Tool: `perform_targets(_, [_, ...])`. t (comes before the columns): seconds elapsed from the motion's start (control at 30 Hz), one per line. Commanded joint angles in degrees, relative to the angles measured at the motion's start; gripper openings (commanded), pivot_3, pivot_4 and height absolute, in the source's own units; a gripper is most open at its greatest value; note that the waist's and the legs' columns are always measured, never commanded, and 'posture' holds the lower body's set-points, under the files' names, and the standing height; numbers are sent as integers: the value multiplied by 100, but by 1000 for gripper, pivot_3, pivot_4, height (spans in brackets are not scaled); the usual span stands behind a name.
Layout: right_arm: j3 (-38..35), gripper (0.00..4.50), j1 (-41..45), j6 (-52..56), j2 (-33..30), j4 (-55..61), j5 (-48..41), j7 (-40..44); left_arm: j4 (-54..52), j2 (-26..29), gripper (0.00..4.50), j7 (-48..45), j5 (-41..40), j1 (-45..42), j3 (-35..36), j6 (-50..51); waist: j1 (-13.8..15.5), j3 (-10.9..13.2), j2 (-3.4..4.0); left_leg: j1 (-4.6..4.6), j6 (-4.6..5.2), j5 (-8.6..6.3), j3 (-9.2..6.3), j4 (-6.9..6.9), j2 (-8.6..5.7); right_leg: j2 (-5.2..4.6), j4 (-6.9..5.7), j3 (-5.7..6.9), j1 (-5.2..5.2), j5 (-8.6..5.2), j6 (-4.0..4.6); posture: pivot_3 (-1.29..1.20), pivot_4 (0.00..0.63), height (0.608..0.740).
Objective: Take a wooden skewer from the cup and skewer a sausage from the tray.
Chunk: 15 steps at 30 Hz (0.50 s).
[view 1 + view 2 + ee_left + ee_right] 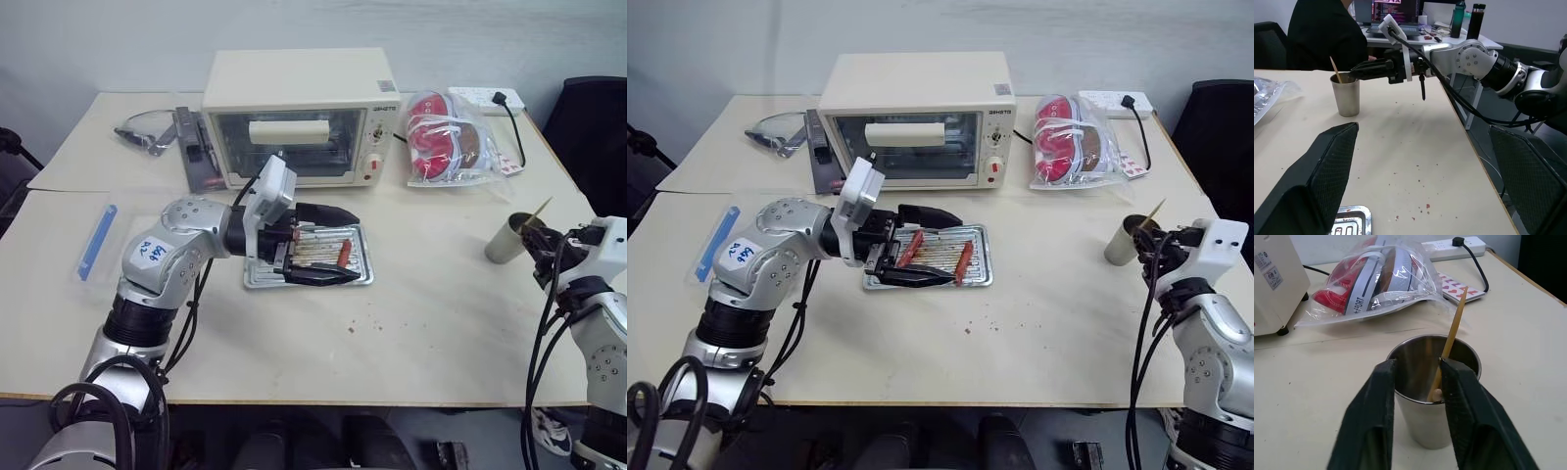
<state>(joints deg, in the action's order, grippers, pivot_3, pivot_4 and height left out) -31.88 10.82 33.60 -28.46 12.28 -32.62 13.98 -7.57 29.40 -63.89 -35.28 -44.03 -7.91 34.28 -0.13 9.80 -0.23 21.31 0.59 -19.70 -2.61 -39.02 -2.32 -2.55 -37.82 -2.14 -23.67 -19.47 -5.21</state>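
The silvery tray (362,277) lies mid-table in front of the oven, with two reddish sausages (909,248) (965,259) on its ribbed bottom. My left gripper (338,245) hovers over the tray, pointing right and open, one black finger on each side of the sausages. The grey cup (507,238) stands at the right with a wooden skewer (1454,328) leaning in it. My right gripper (1418,363) is at the cup's near rim. A narrow gap shows between its jaws, and the skewer rests against the inner side of one finger (1457,382).
A cream toaster oven (299,117) stands behind the tray. A plastic bag with red items (446,137) and a power strip (485,98) lie at the back right. A blue strip (96,242) lies at the left. A person in dark clothes (1322,34) sits beyond the cup.
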Motion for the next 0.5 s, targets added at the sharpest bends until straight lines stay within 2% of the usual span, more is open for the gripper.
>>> perform_targets(0.03, [-33, 100, 116, -204, -63, 28, 69, -34, -62, -23, 4500, -41, 27, -36, 77, -111, 0, 0, 0, 0, 0, 0, 0, 0, 0, 0, 0, 0, 0, 0, 0, 0, 150, 740])
perform_targets(0.27, [-118, 39, 243, 96, -342, 263, -8, -80, -17, 0, 4500, -75, 87, -18, 76, -182, 0, 0, 0, 0, 0, 0, 0, 0, 0, 0, 0, 0, 0, 0, 0, 0, 150, 740])
perform_targets(0.5, [-911, 39, 213, 1279, -1370, 1079, -847, 46, -51, 137, 4500, -150, 163, 175, 155, -295, 10, 1, 1, 2, 1, 0, -1, -1, 0, -1, 1, 0, 0, 0, 0, 0, 150, 740])
